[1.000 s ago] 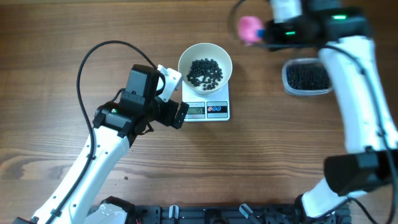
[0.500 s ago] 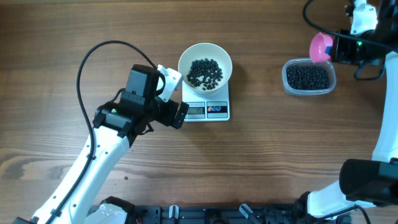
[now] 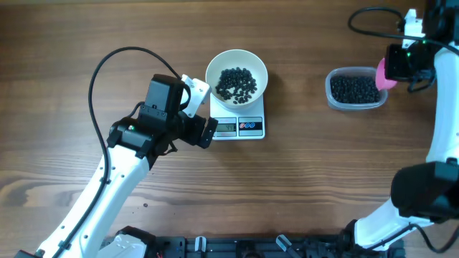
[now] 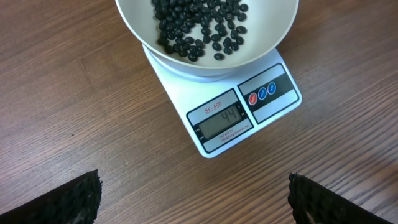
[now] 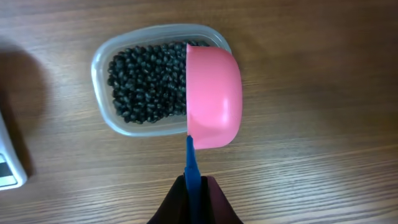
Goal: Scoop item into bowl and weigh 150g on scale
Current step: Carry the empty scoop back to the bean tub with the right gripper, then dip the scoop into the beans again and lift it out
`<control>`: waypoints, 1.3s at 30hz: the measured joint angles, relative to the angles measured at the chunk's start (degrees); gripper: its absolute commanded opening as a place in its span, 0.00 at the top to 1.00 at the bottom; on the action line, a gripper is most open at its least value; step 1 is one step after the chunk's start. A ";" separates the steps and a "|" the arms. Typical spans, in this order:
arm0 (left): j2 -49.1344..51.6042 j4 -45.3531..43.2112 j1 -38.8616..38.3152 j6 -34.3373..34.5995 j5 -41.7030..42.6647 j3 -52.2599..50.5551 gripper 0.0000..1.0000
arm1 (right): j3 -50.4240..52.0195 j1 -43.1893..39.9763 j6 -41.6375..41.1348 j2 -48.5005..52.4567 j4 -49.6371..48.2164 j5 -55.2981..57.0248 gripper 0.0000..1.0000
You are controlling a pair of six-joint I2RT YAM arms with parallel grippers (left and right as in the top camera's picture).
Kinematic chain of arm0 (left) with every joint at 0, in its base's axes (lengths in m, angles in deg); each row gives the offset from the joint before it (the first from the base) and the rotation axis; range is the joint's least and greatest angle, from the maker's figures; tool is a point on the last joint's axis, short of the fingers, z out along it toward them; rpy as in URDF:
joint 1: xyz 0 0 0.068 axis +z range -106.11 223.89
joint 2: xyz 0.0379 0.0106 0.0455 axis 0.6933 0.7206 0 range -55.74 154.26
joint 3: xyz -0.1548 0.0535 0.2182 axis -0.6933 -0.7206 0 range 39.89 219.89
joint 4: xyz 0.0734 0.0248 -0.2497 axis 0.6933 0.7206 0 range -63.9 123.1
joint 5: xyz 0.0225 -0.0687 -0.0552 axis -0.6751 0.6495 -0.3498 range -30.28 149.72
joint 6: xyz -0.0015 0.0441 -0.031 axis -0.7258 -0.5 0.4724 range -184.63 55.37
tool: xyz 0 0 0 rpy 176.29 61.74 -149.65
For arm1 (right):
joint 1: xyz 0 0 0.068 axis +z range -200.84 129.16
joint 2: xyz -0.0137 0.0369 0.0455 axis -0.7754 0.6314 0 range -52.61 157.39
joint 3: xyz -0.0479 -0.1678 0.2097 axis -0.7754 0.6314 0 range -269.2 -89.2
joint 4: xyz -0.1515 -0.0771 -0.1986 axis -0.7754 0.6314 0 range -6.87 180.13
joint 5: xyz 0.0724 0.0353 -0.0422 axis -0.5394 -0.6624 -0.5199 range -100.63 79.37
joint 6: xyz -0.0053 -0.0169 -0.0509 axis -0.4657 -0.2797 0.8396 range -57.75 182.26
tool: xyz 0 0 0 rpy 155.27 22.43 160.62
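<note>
The white bowl (image 3: 212,63) sits on the white scale (image 3: 251,129) and holds a thin heap of black beads, the item (image 3: 237,82). In the left wrist view the scale (image 4: 261,106) has 44 on its display, below the bowl (image 4: 273,31). My left gripper (image 3: 203,109) stands open just left of the scale, its fingertips (image 4: 74,199) wide apart over bare wood. My right gripper (image 5: 194,186) is shut on the blue handle of a pink scoop (image 5: 213,96). The scoop hangs on its side over the right edge of the clear tub (image 5: 102,56) of beads.
The clear tub (image 3: 331,92) stands at the right, about a hand's width from the scale. A black cable (image 3: 97,72) loops over the table left of the left arm. The right arm (image 3: 445,107) runs down the right edge.
My right arm has carried the pink scoop from beside the bowl rightward to the tub's right edge. The left arm, bowl and scale have not moved.
</note>
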 measured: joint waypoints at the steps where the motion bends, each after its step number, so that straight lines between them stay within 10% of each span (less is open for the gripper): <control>1: 0.00 0.00 0.00 0.00 0.00 0.00 0.00 | 0.07 0.00 0.00 0.61 -0.20 0.07 0.96; 39: 0.00 0.00 0.00 -0.02 0.00 0.00 0.00 | 0.17 5.27 6.43 14.45 -0.59 -9.70 0.96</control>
